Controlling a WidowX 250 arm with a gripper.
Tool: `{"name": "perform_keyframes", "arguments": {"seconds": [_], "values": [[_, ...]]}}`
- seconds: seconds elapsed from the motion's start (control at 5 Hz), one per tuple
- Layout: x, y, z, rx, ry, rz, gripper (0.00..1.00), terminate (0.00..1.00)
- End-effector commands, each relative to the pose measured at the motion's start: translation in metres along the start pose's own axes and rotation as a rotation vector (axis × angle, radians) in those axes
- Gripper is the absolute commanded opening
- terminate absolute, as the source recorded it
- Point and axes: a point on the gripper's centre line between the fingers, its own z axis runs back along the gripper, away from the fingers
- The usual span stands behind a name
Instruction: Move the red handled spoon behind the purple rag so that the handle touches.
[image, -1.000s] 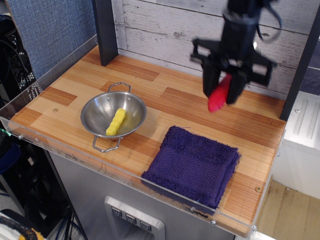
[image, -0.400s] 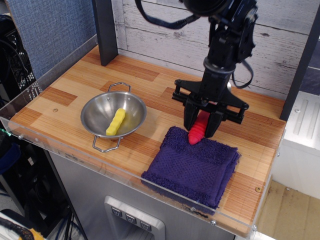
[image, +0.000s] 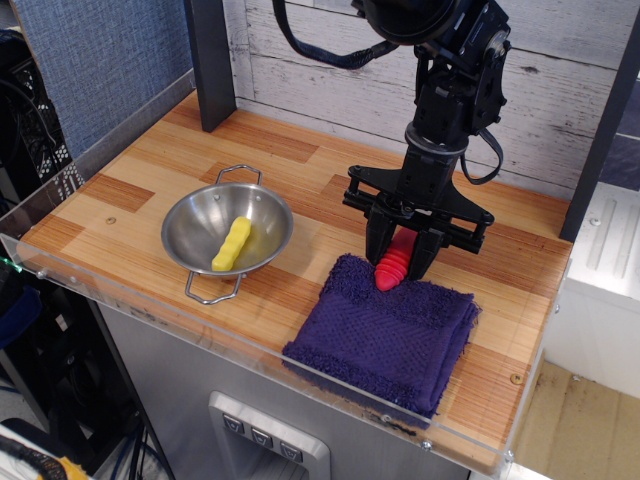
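Black arm descending from the top of the frame, its fingers (image: 401, 252) pinching the spoon (image: 395, 264) by the ribbed red handle; the metal end is hidden inside the gripper. The handle points down and toward the front edge, and its tip meets the back edge of the rag (image: 390, 330). The rag, dark purple and folded, lies near the front right corner of the surface (image: 150, 170), one corner reaching the front edge. Toward the left, well apart from the rag, stands a steel bowl (image: 228, 234) with two wire handles, holding a yellow stick (image: 231, 244). Nothing lies between bowl and rag. The surface is striped wood with a clear plastic rim along the front and left edges. A dark post (image: 209, 62) rises at the back left; behind runs a whitewashed plank wall (image: 320, 50), with a blue panel (image: 100, 60) at left.
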Motion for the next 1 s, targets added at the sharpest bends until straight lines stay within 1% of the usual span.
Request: {"name": "perform_keyframes", "arguments": {"seconds": [0.0, 0.2, 0.4, 0.6, 0.8], "values": [[-0.006, -0.003, 0.026, 0.025, -0.064, -0.008, 0.00, 0.00], [0.006, -0.005, 0.041, 0.023, -0.091, -0.014, 0.00, 0.00], [0.011, -0.004, 0.046, 0.007, -0.088, -0.014, 0.00, 0.00], [0.005, -0.003, 0.047, 0.008, -0.049, -0.031, 1.00, 0.00], [-0.002, -0.003, 0.046, 0.001, -0.038, -0.031, 1.00, 0.00]]}}
